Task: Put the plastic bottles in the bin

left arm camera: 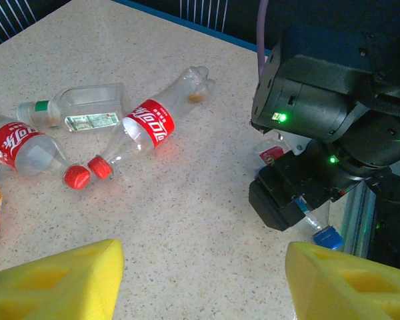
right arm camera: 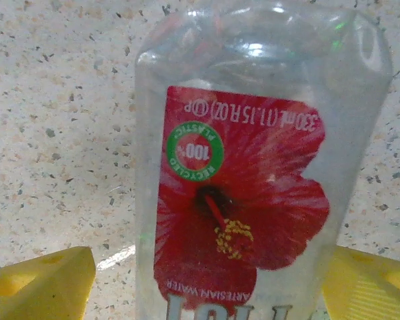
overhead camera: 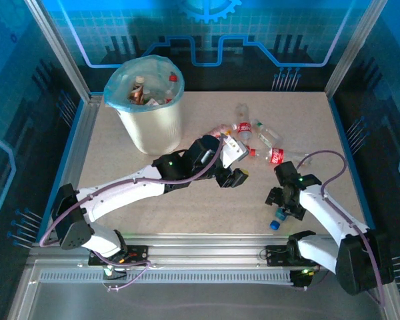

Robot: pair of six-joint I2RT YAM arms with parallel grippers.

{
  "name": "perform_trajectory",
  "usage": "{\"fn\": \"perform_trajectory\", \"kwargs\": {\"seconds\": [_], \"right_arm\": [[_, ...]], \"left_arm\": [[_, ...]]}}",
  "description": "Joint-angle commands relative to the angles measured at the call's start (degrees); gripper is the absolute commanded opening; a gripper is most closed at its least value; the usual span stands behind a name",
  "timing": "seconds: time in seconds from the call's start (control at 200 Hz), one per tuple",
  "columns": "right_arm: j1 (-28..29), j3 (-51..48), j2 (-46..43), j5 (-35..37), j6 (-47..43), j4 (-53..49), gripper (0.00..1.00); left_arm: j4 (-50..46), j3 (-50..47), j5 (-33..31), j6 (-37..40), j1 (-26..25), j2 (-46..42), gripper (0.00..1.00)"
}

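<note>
The bin (overhead camera: 149, 127) stands at the back left with several plastic bottles inside. More bottles lie mid-table: two red-labelled ones (left arm camera: 149, 123) (left arm camera: 17, 143) and a clear one with a green cap (left arm camera: 77, 113). My left gripper (left arm camera: 203, 273) hovers open over bare table, with nothing between its yellow fingers (left arm camera: 60, 283); in the top view it (overhead camera: 243, 163) sits just in front of that cluster. My right gripper (right arm camera: 207, 280) is open and straddles a lying clear bottle with a red flower label (right arm camera: 253, 200). There is a gap at its left finger. That bottle's blue cap (overhead camera: 275, 225) points toward the near edge.
The table (overhead camera: 120, 200) is speckled beige with a metal rail along its near edge. Blue enclosure walls stand on three sides. My right gripper's black body (left arm camera: 300, 193) fills the right of the left wrist view, close to my left gripper.
</note>
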Motion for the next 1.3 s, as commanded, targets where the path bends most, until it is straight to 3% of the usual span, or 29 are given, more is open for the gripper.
{"fn": "perform_trajectory", "kwargs": {"seconds": [0.0, 0.265, 0.435, 0.58, 0.73, 0.885, 1.005, 1.296], "right_arm": [[-0.9, -1.0, 0.6, -0.5, 0.4, 2.1, 0.82], [-0.8, -0.4, -3.5, -1.7, -2.3, 1.3, 0.6], [-0.5, 1.5, -11.5, -5.0, -4.8, -0.6, 0.58], [-0.1, 3.4, -19.1, -16.4, -10.5, 2.6, 0.59], [1.9, 4.3, -26.1, -28.8, -12.9, 11.4, 0.56], [7.2, 6.4, -29.3, -35.1, -17.3, 20.5, 0.54], [13.2, 8.7, -29.4, -36.1, -22.1, 24.2, 0.55], [26.6, 14.8, -26.7, -28.9, -29.4, 27.0, 0.54]], "left_arm": [[0.3, -0.3, -1.5, -0.8, 0.1, -1.4, 0.67], [-3.9, 3.2, -2.9, -6.3, 2.5, -1.4, 0.67], [-8.3, 6.2, 0.7, -15.2, 8.5, -2.2, 0.67], [-9.3, 7.1, 7.5, -19.6, 13.0, -4.0, 0.67], [-11.2, 9.2, 13.6, -19.2, 13.8, -4.7, 0.68], [-9.7, 9.2, 23.5, -20.0, 13.8, -5.0, 0.7], [-5.9, 7.6, 33.3, -20.5, 13.8, -5.7, 0.72], [0.8, 4.2, 43.4, -25.3, 13.6, -9.4, 0.85]]}}
